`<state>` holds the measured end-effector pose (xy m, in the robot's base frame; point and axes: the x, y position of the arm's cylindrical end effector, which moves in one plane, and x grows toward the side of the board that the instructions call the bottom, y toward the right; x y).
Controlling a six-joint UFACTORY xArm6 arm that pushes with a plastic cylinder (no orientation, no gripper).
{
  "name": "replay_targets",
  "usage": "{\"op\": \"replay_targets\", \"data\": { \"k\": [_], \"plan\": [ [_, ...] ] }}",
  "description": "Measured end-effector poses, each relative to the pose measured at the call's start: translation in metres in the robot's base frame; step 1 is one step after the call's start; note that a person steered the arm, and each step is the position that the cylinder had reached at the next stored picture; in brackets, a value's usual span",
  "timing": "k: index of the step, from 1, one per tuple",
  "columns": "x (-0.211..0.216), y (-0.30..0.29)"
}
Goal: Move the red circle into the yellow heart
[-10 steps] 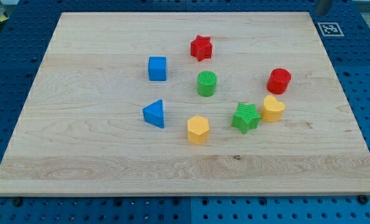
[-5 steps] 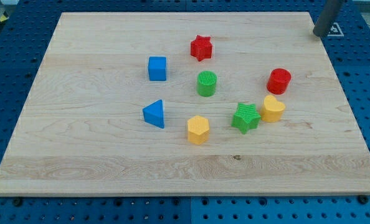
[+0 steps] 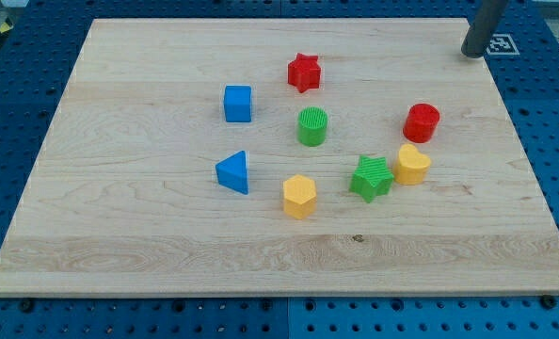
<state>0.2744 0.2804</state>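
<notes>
Though small, red circle (image 3: pixel 422 122): smooth upright cylinder.

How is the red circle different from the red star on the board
The red circle is a round cylinder with a smooth outline; the red star has points. The red circle sits toward the view's right, just above the yellow heart; the red star sits nearer the view's top, above the green circle. My tip is closer to the red circle. Both are red and look similar in size.
</notes>
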Motion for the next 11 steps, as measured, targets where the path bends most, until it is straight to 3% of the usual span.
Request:
{"op": "replay_targets", "data": {
  "k": [5,11],
  "plan": [
    [0.000,-0.032],
    [0.052,-0.083]
  ]
}}
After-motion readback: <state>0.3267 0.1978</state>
